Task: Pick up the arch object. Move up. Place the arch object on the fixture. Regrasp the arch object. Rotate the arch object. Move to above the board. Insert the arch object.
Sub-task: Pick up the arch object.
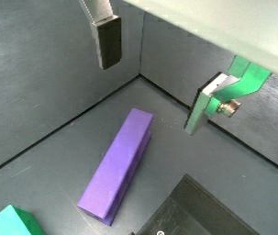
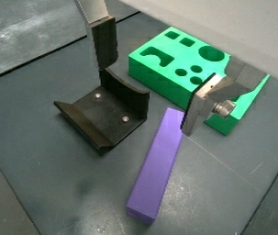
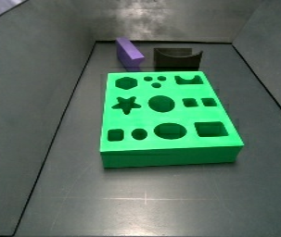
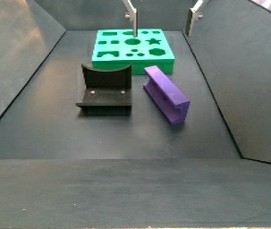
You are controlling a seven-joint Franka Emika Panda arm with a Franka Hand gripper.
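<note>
The arch object (image 2: 161, 168) is a long purple block lying flat on the dark floor, beside the fixture (image 2: 103, 112) and apart from it. It shows in both wrist views (image 1: 120, 167) and in both side views (image 3: 130, 51) (image 4: 165, 93). My gripper (image 2: 156, 92) hangs open well above the block with nothing between its fingers. One finger's dark pad (image 1: 109, 43) and the other silver finger (image 1: 210, 103) stand wide apart. In a side view only the finger ends of the gripper (image 4: 163, 16) show, over the far edge of the board (image 4: 131, 46). The green board (image 3: 168, 116) lies flat with its dark cutouts facing up.
The black fixture (image 4: 105, 88) stands between the board and the camera in a side view, left of the purple block. Dark sloping walls (image 4: 221, 63) close in the floor on both sides. A floor seam (image 1: 68, 128) runs close to the block.
</note>
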